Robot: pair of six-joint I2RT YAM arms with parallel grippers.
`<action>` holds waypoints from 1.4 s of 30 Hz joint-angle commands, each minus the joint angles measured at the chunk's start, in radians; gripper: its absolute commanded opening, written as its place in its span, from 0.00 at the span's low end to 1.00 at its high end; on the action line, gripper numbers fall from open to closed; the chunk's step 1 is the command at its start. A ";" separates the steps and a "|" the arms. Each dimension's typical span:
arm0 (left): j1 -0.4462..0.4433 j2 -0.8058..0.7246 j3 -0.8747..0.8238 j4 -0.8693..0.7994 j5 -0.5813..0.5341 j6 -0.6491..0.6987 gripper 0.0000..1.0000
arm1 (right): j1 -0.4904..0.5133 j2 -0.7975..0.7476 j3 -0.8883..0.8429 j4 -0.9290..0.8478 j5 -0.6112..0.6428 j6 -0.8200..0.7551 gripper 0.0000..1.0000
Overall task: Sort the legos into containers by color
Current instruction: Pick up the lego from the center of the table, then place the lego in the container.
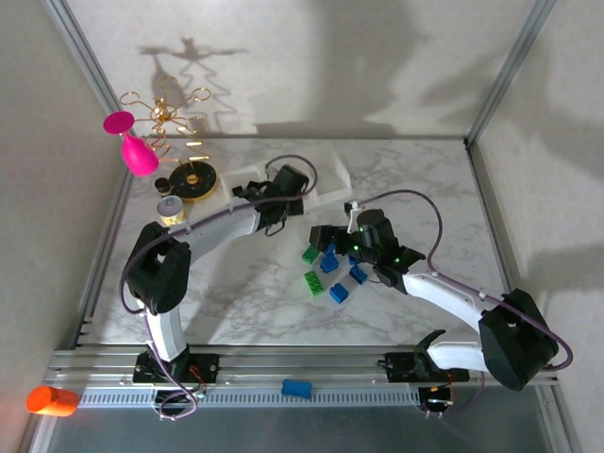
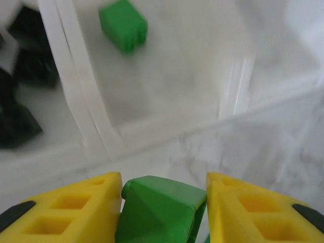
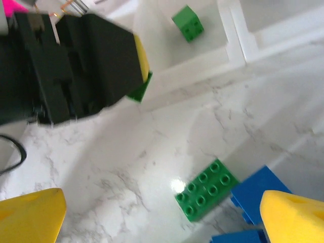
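The left gripper clamped 1 green lego just short of the tray wall. Released early, it could have landed outside the green compartment. The right gripper held its jaws apart over loose legos.

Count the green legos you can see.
4 green legos: one lies in the middle compartment of the tray; one is held in the left gripper; two lie on the table by the blue legos. The right gripper may hide others.
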 commanded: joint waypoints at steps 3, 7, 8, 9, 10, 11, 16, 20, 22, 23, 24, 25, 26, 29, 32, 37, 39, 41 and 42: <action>0.055 0.118 0.147 -0.028 -0.068 0.078 0.46 | -0.009 0.019 0.055 -0.001 0.015 -0.021 0.99; 0.091 0.229 0.268 -0.035 -0.059 0.099 0.46 | -0.016 0.020 0.061 -0.005 0.017 -0.019 0.99; 0.098 0.259 0.304 -0.045 -0.058 0.103 0.46 | -0.016 0.019 0.062 -0.008 0.017 -0.017 0.99; 0.105 0.287 0.336 -0.049 -0.051 0.105 0.46 | -0.017 0.016 0.062 -0.010 0.019 -0.018 0.99; 0.109 0.310 0.359 -0.050 -0.046 0.110 0.46 | -0.017 0.013 0.061 -0.011 0.019 -0.016 0.99; 0.111 0.331 0.385 -0.053 -0.045 0.118 0.46 | -0.017 0.009 0.059 -0.013 0.020 -0.016 0.99; 0.123 0.419 0.498 -0.085 -0.046 0.137 0.48 | -0.021 -0.002 0.053 -0.024 0.029 -0.018 0.99; 0.128 0.439 0.544 -0.115 -0.029 0.145 0.54 | -0.024 -0.011 0.050 -0.028 0.029 -0.019 0.99; 0.128 0.423 0.536 -0.107 -0.029 0.147 0.55 | -0.024 -0.016 0.050 -0.031 0.029 -0.019 0.99; 0.129 0.415 0.534 -0.106 -0.029 0.151 0.56 | -0.024 -0.019 0.050 -0.031 0.029 -0.021 0.99; 0.128 0.409 0.535 -0.110 -0.029 0.152 0.56 | -0.025 -0.022 0.050 -0.034 0.030 -0.022 0.99; 0.129 0.400 0.540 -0.122 -0.026 0.149 0.56 | -0.025 -0.025 0.052 -0.038 0.031 -0.023 0.99; 0.129 0.386 0.539 -0.133 -0.014 0.147 0.56 | -0.025 -0.030 0.054 -0.045 0.033 -0.025 0.99; 0.122 0.304 0.454 -0.097 0.038 0.136 0.55 | -0.025 -0.051 0.048 -0.062 0.043 -0.024 0.99; 0.105 0.200 0.325 -0.038 0.068 0.127 0.55 | -0.025 -0.079 0.029 -0.079 0.045 -0.017 0.99; 0.053 0.051 0.114 0.018 0.082 0.115 0.55 | -0.026 -0.127 -0.025 -0.105 0.054 0.006 0.99; 0.028 -0.002 0.035 0.038 0.094 0.109 0.55 | -0.027 -0.145 -0.046 -0.117 0.053 0.014 0.99; 0.000 -0.043 -0.034 0.051 0.097 0.103 0.55 | -0.026 -0.159 -0.066 -0.126 0.054 0.025 0.99; -0.015 -0.063 -0.066 0.057 0.096 0.100 0.55 | -0.027 -0.168 -0.078 -0.129 0.051 0.032 0.99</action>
